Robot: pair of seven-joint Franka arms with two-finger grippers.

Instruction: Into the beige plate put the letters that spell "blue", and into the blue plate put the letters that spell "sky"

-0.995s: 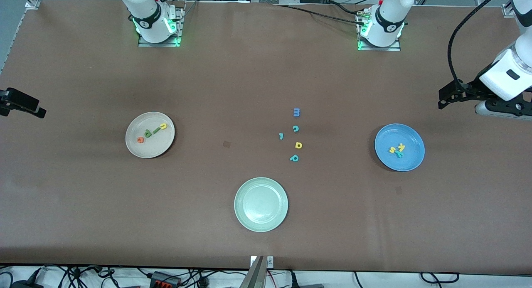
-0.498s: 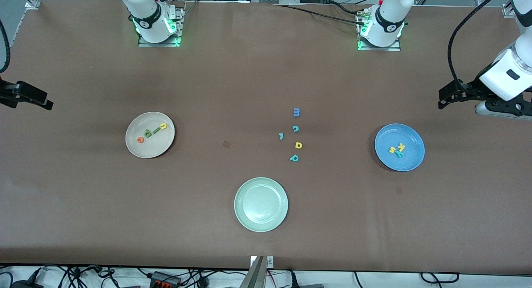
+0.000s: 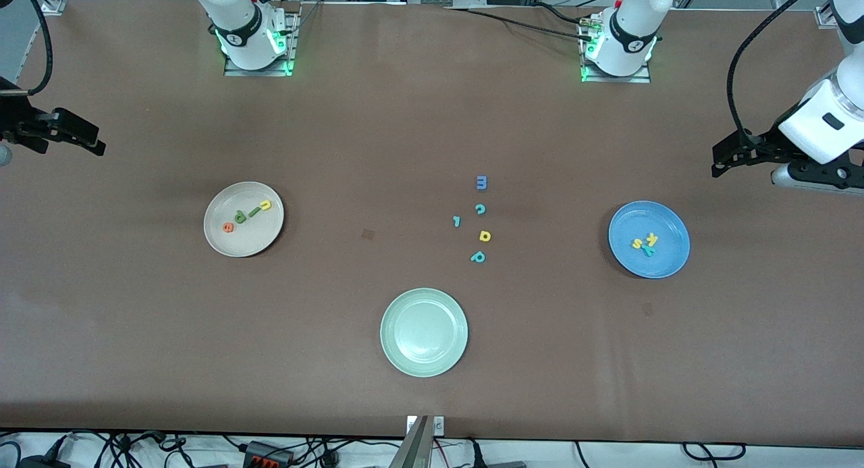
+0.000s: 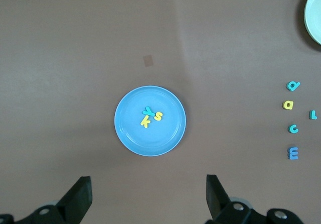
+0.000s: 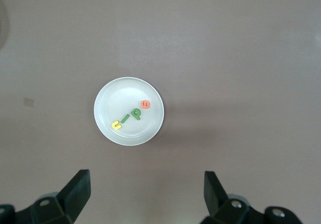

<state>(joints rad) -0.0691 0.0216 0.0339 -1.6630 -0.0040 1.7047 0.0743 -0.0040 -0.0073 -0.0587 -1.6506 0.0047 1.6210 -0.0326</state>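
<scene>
The beige plate (image 3: pixel 253 242) holds the orange e (image 3: pixel 229 227), green b (image 3: pixel 240 217), green l (image 3: pixel 254 211) and yellow u (image 3: pixel 265 204). The blue plate (image 3: pixel 668 258) carries the yellow s (image 3: pixel 637 243), yellow k (image 3: pixel 652 238) and teal y (image 3: pixel 648 250). My left gripper (image 3: pixel 717 162) hangs open and empty over bare table at the left arm's end. In the left wrist view it (image 4: pixel 148 184) looks down on the blue plate (image 4: pixel 130 133). My right gripper (image 3: pixel 92 141) is open and empty over the right arm's end. It (image 5: pixel 145 180) looks down on the beige plate (image 5: pixel 120 101).
An empty pale green plate (image 3: pixel 424 331) sits near the front edge at mid-table. Loose letters lie between the plates: a blue m (image 3: pixel 481 182), teal c (image 3: pixel 480 209), small teal hooked bar (image 3: pixel 457 221), yellow looped letter (image 3: pixel 484 236) and teal looped letter (image 3: pixel 478 256).
My right gripper has travelled along the table's end toward the robots' bases and a little inward. The left arm, plates and letters have not moved.
</scene>
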